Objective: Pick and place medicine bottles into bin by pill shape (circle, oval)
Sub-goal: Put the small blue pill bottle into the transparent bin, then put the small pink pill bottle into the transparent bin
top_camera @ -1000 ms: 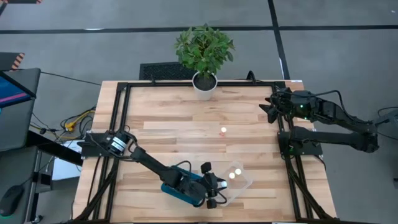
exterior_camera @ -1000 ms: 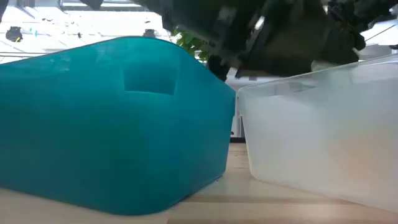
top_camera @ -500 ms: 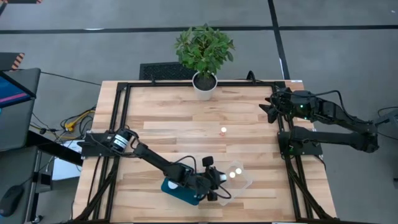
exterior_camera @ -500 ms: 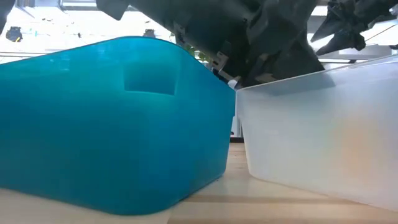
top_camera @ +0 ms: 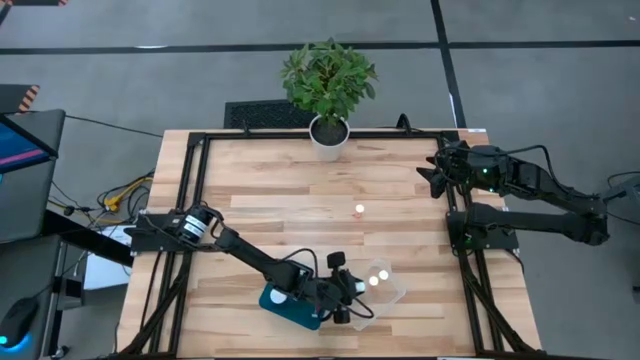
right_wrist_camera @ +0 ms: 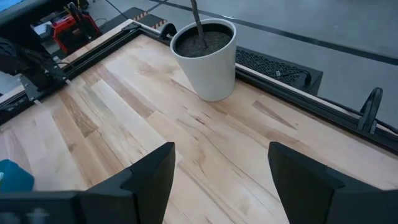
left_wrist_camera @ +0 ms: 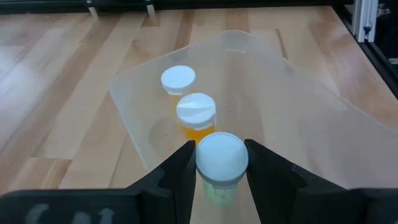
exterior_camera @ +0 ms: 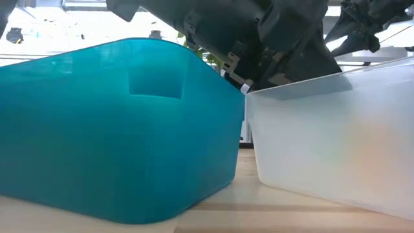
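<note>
moved further over the clear bin (top_camera: 385, 290) at lower centre: left gripper (left_wrist_camera: 221, 163) clamped on a greenish white-capped bottle (left_wrist_camera: 221, 160). next: open, drop beside two bottles (left_wrist_camera: 196, 111). right gripper (right_wrist_camera: 221, 171) wide, idle upper right.

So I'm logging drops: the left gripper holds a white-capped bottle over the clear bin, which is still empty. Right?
Not quite. The left gripper does hold a white-capped bottle over the clear bin, but the bin isn't empty: the left wrist view shows two bottles already inside, an orange one and another beyond it.
</note>
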